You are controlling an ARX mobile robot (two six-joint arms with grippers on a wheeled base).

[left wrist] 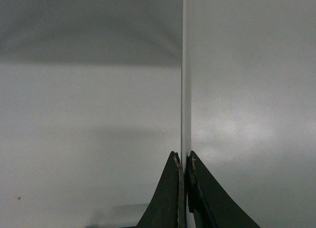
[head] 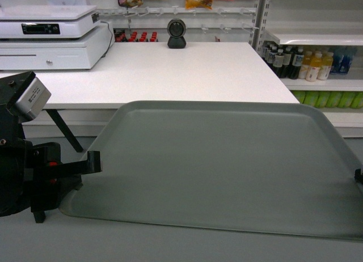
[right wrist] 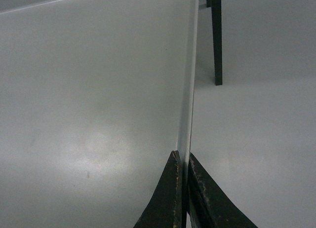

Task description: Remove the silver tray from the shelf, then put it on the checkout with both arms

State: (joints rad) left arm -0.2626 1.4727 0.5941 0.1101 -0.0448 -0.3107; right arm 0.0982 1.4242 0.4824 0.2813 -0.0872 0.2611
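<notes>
Now both claws (left wrist: pixel 183 164) (right wrist: pixel 182 161) pinch the silver tray (head: pixel 227 165).

Checkout (head: pixel 187 69): near edge and middle bare, open to approach. Obstacles: cash register (head: pixel 48 38) at far-left corner; scanner (head: pixel 177 34) at far edge, centre. Shelf (head: pixel 317 38) with bottles (head: pixel 300 63) flanks right edge.
</notes>
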